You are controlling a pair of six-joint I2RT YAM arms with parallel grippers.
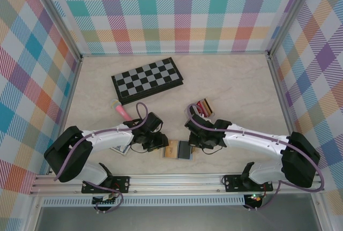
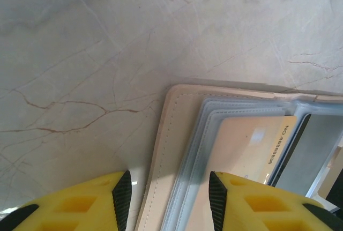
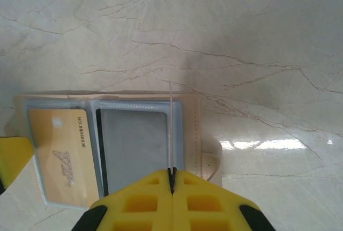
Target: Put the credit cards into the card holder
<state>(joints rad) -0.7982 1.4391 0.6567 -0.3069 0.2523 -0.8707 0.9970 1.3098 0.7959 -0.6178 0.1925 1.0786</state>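
So the card holder (image 1: 209, 111) sits right of centre on the surface (image 1: 236, 86), just past the right arm's wrist. A few credit cards (image 1: 203, 104), red and dark, stand in it on edge, slanted toward the back right. It's too small in the top view to say more. One gold card (image 3: 56, 150) is tucked in a clear pocket of a tan wallet (image 2: 179, 134) that lies open and flat near the front edge between the two arms. The wallet's long side runs left to right, and the card's long side runs across that, front to back. The pocket next to it looks dark grey, can't tell if that's a card. The left claw (image 2: 169, 204) is about half open and straddles the wallet's left edge, stitched border and pocket edges between the pads. Can't tell if it actually touches. The right claw (image 3: 172, 180) is pinched fully closed on a thin card, which it holds edge-on above the wallet. Farther back there's a folded chessboard (image 1: 147, 80) and a pink item (image 1: 122, 109), both well clear of the claws.
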